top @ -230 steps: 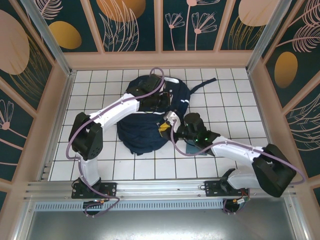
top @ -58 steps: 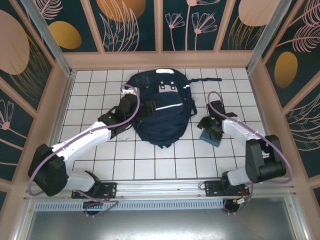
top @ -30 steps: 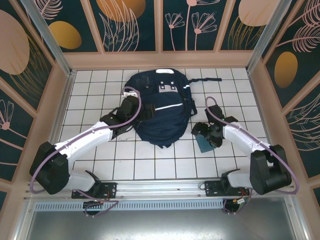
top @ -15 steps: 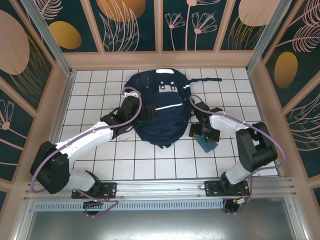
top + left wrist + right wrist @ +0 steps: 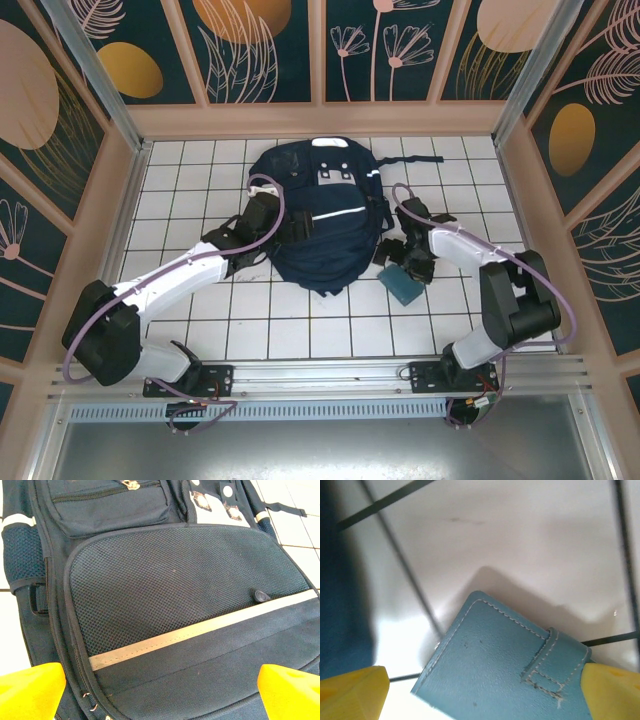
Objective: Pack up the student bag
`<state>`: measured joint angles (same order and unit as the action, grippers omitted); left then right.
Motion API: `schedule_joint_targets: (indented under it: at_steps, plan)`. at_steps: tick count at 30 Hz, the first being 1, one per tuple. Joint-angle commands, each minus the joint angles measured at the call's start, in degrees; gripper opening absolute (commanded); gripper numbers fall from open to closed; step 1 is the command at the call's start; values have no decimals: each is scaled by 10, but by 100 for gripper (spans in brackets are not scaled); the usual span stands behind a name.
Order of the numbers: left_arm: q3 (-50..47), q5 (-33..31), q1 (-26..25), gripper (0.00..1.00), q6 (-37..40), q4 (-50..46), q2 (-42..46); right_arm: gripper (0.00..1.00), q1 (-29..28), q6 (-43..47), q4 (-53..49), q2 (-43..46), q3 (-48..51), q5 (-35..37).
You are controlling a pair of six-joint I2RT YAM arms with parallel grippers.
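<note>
**A:** Where is the large dark navy fabric backpack with thin white stripes (image 5: 322,215)?

**B:** It lies flat on the white tiled table (image 5: 300,335), long axis from the far side toward the arms. The left gripper (image 5: 160,692) hovers over its mesh front, jaws wide, holding nothing.

**A:** And the right gripper (image 5: 482,692)?

**B:** Also wide open and empty, just above the small teal leather wallet (image 5: 490,665) (a strap closes it), which lies just right of the bag. I think the right arm is the nearer one for it.
</note>
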<state>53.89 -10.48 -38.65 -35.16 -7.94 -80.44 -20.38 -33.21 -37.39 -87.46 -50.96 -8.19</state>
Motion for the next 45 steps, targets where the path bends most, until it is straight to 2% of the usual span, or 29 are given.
schedule_joint_targets:
  at_steps: [1,3,4,10,13,19,20,23,25,34,37,39,41,43,45]
  plan:
    - [5,9,0,99,-6,-1,-5,99,-3,0,-31,24,-21,-17]
    - [2,11,0,98,-7,1,-6,99,7,11,-45,26,-22,48]
    - [1,12,-1,98,-7,3,-7,99,13,22,-37,25,-14,52]
    - [-5,15,-1,98,-10,1,-4,99,16,32,-2,3,31,9]
    - [-9,13,-1,99,-11,4,-2,99,-17,17,-17,15,36,-2]
    - [-9,10,-1,99,-12,8,-3,99,-97,-29,-17,50,44,-74]
    - [-9,9,-1,98,-12,8,-3,99,-105,-27,-26,48,38,-55]
    - [-8,10,-1,99,-12,10,-3,99,-117,-20,-73,19,9,69]
    - [-7,10,-1,99,-9,6,-3,99,-118,-18,-79,-4,-6,101]
    - [-15,6,0,99,-15,0,13,99,-120,-41,4,-74,-21,61]
    - [-15,5,0,99,-18,-2,16,86,-120,-58,13,-78,-10,61]
    - [-17,5,-1,99,-22,1,20,70,-115,-65,17,-72,-1,64]
    - [-16,11,0,99,-25,4,21,60,-113,-69,17,-60,4,72]
    - [-15,24,2,99,-26,9,20,56,-113,-69,17,-41,6,80]
    - [-16,49,9,99,-30,20,21,55,-89,-60,11,-18,0,88]
